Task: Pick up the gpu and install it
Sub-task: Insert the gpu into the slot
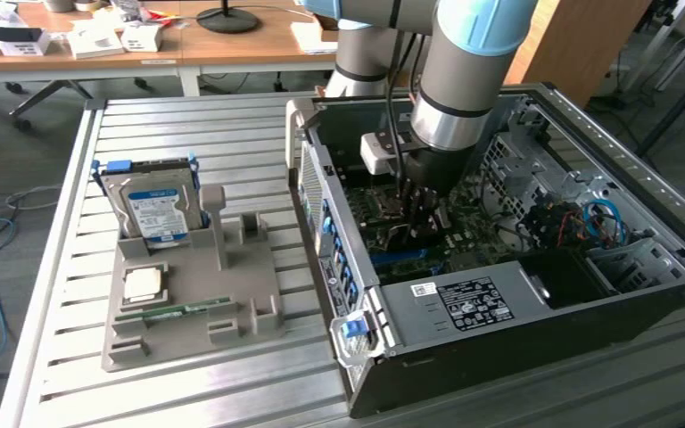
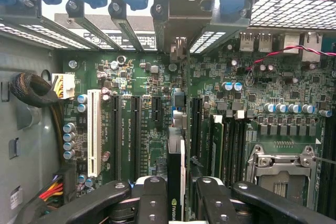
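Desks (image 1: 247,46) stand behind the slatted table (image 1: 164,125); fingers (image 2: 152,203) hold the gpu (image 2: 174,177).

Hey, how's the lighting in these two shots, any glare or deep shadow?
Exterior view: even light on the slatted table, with the computer case interior shadowed beneath the arm. Wrist view: vent grilles blow out white, the motherboard is evenly lit, and the gripper holding the gpu reads nearly black.
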`<state>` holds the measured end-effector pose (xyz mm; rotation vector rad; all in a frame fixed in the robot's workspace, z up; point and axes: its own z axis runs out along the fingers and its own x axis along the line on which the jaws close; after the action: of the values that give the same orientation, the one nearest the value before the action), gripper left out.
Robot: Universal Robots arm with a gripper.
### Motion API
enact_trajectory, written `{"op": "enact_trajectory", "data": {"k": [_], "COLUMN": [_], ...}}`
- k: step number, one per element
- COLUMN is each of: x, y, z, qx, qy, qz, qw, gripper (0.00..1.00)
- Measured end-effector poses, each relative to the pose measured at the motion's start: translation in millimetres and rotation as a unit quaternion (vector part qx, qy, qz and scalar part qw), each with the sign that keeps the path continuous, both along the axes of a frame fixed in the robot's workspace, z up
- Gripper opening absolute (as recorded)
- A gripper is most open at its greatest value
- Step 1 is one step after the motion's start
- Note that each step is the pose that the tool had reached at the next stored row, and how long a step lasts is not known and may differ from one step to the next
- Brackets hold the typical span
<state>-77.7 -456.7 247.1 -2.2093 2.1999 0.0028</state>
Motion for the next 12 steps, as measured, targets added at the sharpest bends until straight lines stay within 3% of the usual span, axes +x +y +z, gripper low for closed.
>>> {"op": "enact_trajectory", "data": {"k": [12], "x": [0.0], "y": [0.0], "z": [0.0], "qx": [0.0], "qy": [-0.0015], "qz": [0.0], "qw": [1.0], "gripper": [0.26]}}
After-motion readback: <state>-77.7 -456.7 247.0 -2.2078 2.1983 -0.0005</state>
